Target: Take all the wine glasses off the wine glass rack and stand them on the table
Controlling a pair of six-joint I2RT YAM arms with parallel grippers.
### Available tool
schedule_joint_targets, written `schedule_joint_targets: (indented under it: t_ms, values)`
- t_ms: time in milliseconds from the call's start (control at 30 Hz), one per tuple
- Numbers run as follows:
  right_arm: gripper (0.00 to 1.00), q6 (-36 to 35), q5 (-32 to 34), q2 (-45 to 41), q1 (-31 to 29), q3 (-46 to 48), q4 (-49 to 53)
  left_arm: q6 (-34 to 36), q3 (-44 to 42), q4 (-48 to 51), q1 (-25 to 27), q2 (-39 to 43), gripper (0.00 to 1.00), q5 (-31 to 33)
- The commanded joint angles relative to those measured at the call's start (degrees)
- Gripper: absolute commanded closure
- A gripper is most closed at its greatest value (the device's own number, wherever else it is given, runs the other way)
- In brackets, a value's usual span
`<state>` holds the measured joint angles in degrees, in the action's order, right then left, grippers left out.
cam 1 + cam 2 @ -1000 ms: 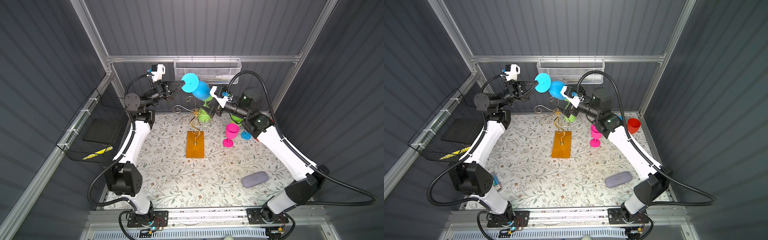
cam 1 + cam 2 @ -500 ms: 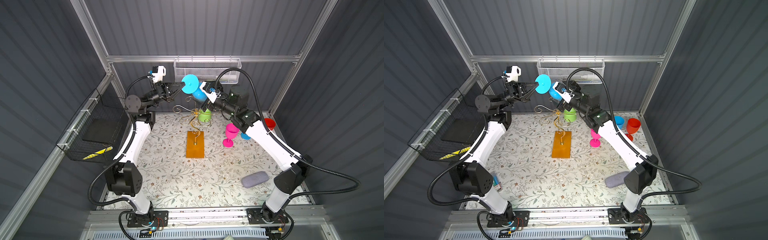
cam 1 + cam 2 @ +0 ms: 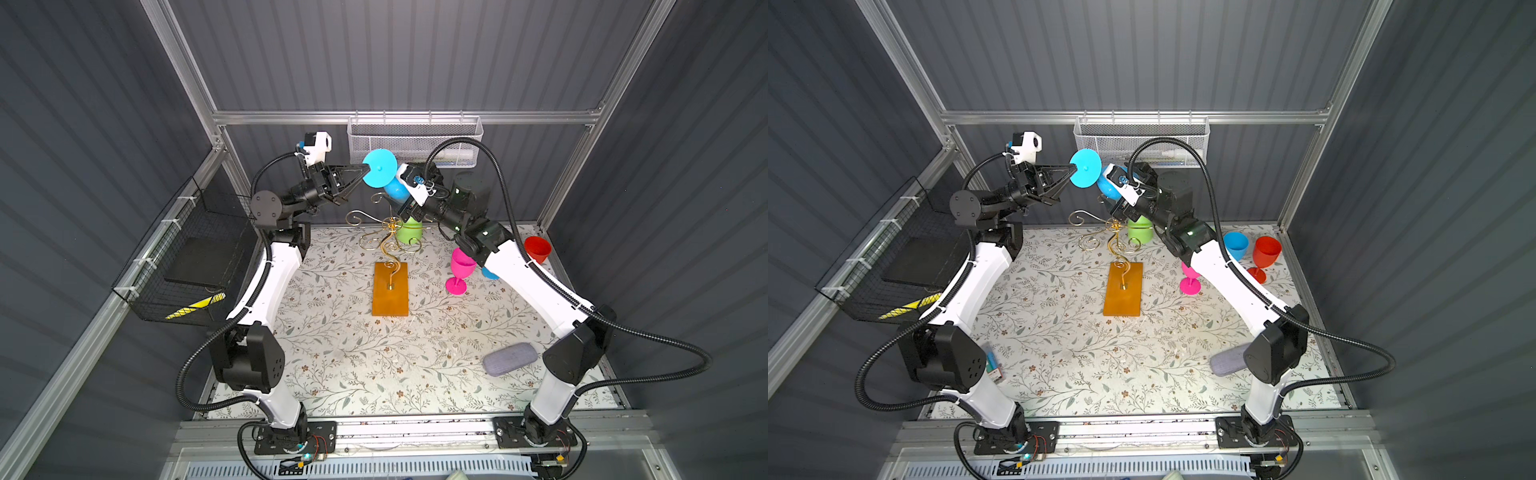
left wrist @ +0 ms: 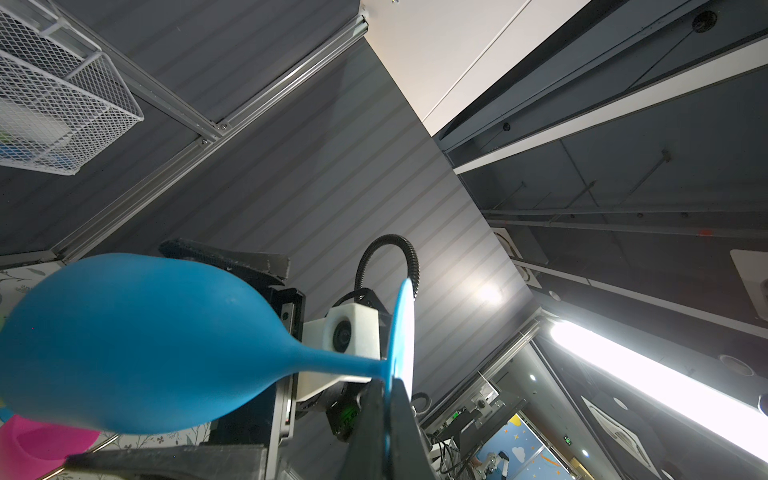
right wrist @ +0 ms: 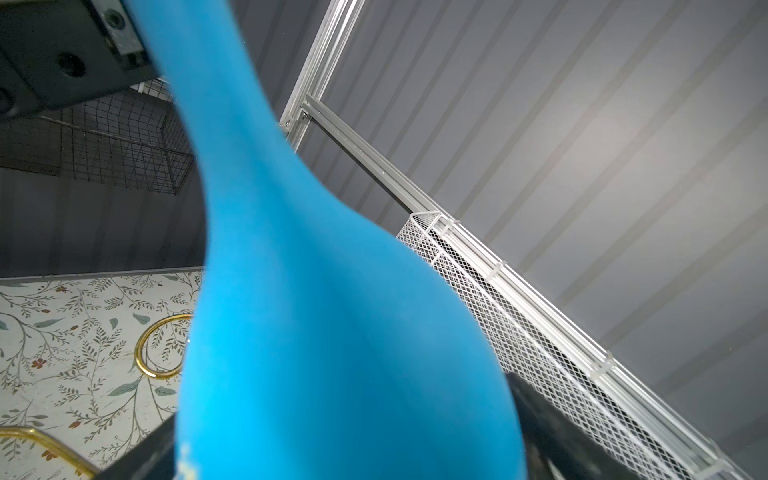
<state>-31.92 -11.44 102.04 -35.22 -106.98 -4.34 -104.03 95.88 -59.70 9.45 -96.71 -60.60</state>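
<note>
Blue wine glass (image 3: 380, 174) is off the wine glass rack (image 3: 390, 297) and up in the air above its top scrolls. In the right wrist view a gold curl shows partly hidden behind the glass, so I judge it free of the wire. My left pincer (image 3: 366, 168) is clenched on the rim of the glass's foot disc, with the glass lying roughly sideways and the bowl pointing at the right arm. My right pincer (image 4: 195, 359) is released, its jaws spread wide on either side of the bowl; I can't confirm any contact there. So the lift-off is done for this glass. What's left, as I read it, is closing the right side on the bowl or simply setting the glass down on the worktop (image 3: 353, 353). A green wine glass (image 3: 409, 232) hangs at the rack's far arms, so that one isn't taken off yet. Pink wine glass (image 3: 459, 270) and red wine glass (image 3: 537, 248) stand on the worktop at right.
</note>
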Motion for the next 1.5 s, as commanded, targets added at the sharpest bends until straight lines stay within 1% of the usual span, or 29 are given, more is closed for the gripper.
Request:
schedule_joint_targets:
  t_ms: [0, 67, 300, 433, 567, 600, 667, 700, 733, 800, 833, 867, 933, 967, 1000, 1100, 1133, 1200, 1267, 1333, 1367, 1467]
  values:
    - [0.01, 1.31, -0.58, -1.61, -0.34, 0.89, -3.31, -0.64, -0.16, -3.13, 0.3, 1.53, 1.0, 0.35]
    - [0.02, 1.68, -0.69, -1.49, -0.33, 0.73, -3.32, -0.74, -0.08, -3.23, 0.3, 1.55, 1.0, 0.38]
    - [0.15, 2.55, -1.91, -2.97, -0.46, 2.8, -3.66, -0.48, -0.17, -2.86, 0.3, 1.35, 1.0, 0.09]
    - [0.22, 2.65, -1.2, -4.88, -0.97, 5.36, -3.51, -0.23, 0.18, -2.79, 0.3, 0.82, 1.0, -0.07]
    - [0.27, 3.31, 0.07, -7.49, -1.49, 7.96, -2.57, 2.42, 0.62, -0.66, 0.3, 0.72, 1.0, -0.32]
    - [0.27, 3.86, 0.25, -8.21, -1.58, 8.65, -2.37, 3.57, 0.57, 0.71, 0.3, 0.88, 0.98, -0.5]
    - [0.29, 5.05, 0.32, -10.4, -1.69, 10.88, -2.02, 6.64, 0.72, 3.52, 0.3, 1.16, 0.89, -0.76]
    - [0.29, 5.56, 0.41, -11.35, -1.79, 11.77, -1.86, 7.94, 0.81, 4.7, 0.3, 1.34, 0.85, -0.86]
    - [0.3, 6.02, 0.65, -12.37, -1.94, 12.59, -1.2, 9.47, 0.89, 6.01, 0.3, 1.58, 0.77, -0.92]
    - [0.31, 7.07, 1.75, -14.18, -2.09, 13.41, 0.78, 12.11, 0.94, 8.07, 0.3, 1.93, 0.68, -0.89]
    - [0.32, 7.8, 2.76, -15.1, -2.17, 13.69, 2.16, 13.32, 0.89, 8.92, 0.3, 2.19, 0.62, -0.68]
    - [0.33, 8.57, 3.59, -16.11, -2.18, 13.97, 3.35, 14.41, 0.61, 9.28, 0.31, 2.48, 0.58, -0.42]
    - [0.34, 9.52, 4.68, -17.81, -2.15, 14.26, 5.9, 15.94, 0.04, 10.22, 0.3, 3.09, 0.53, 0.47]
    - [0.35, 10.17, 5.29, -18.61, -2.22, 14.25, 7.67, 18.79, -0.41, 10.99, 0.3, 3.31, 0.5, 0.92]
    - [0.35, 10.73, 5.73, -19.26, -2.15, 14.04, 9.55, 20.36, -0.81, 11.6, 0.3, 3.57, 0.49, 1.44]
    - [0.37, 13.41, 7.42, -21.77, -2.19, 14.05, 15.88, 28.51, -2.44, 16.63, 0.3, 4.78, 0.46, 3.43]
    - [0.38, 14.35, 8.18, -22.7, -2.2, 14.11, 18.11, 32.94, -2.9, 19.49, 0.3, 5.23, 0.45, 4.34]
    - [0.39, 15.91, 9.59, -24.34, -2.17, 14.11, 22.26, 42.8, -3.76, 26.78, 0.41, 6.27, 0.46, 6.82]
    - [0.4, 17.81, 11.11, -25.75, -2.21, 13.38, 27.64, 55.41, -5.39, 33.32, 0.78, 8.14, 0.45, 10.36]
    - [0.4, 19.18, 12.04, -26.36, -2.21, 11.96, 32.93, 69.57, -6.66, 40.56, 1.69, 10.33, 0.45, 15.0]
    - [0.4, 19.72, 12.42, -26.57, -2.18, 11.11, 35.57, 75.49, -7.54, 42.9, 2.48, 11.14, 0.44, 17.47]
    - [0.42, 21.05, 13.05, -26.79, -2.18, 9.28, 41.43, 91.01, -10.71, 43.71, 5.32, 12.99, 0.44, 20.77]
